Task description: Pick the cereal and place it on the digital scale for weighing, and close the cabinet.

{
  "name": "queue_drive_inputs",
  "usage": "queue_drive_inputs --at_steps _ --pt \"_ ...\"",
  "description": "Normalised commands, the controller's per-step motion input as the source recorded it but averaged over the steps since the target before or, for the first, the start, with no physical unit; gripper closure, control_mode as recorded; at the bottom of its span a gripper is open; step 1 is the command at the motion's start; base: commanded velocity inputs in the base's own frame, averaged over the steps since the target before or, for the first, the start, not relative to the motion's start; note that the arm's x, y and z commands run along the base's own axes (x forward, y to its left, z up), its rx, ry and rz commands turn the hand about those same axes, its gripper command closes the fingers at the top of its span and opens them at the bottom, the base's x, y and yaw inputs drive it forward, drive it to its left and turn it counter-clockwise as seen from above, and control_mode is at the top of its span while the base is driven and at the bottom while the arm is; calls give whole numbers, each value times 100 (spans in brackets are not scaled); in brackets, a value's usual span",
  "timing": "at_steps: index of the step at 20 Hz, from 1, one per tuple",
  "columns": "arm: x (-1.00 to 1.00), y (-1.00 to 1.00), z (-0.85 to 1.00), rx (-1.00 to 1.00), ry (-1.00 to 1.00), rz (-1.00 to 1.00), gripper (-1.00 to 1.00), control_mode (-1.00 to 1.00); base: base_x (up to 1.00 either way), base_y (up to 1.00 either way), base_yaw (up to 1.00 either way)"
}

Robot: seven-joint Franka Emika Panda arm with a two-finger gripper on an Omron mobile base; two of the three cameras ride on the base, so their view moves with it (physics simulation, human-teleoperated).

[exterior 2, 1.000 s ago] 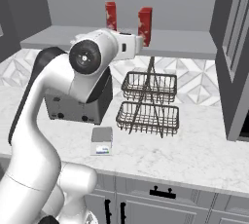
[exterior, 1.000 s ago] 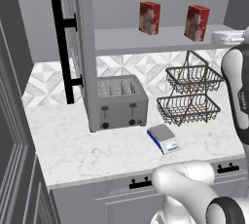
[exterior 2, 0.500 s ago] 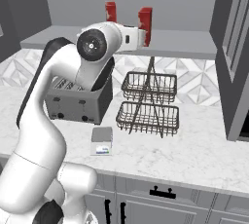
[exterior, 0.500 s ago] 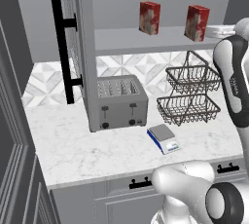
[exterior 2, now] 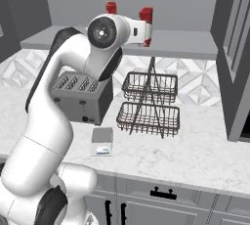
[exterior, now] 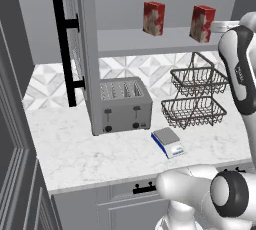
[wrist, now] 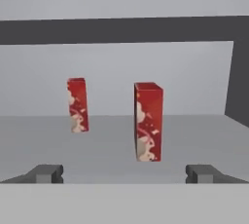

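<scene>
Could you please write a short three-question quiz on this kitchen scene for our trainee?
1. True or false: the scale on the counter bears a box.
2. How many red boxes stand on the cabinet shelf?
3. The gripper is: A) shut on a box, B) open, facing the nearer box, C) resting on the toaster.

Key:
1. False; its plate is bare.
2. Two, upright and apart: the nearer box and the farther box.
3. B; in the hand view the nearer box stands between the spread fingertips, untouched.
</scene>
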Motion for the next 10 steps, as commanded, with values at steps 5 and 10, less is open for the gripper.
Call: queue_drive_inputs --at_steps 5,10 --pt "19 -25 9 0 1 1 -100 -100 0 0 0" --pt "35 -11 14 0 0 0 -100 -100 0 0 0"
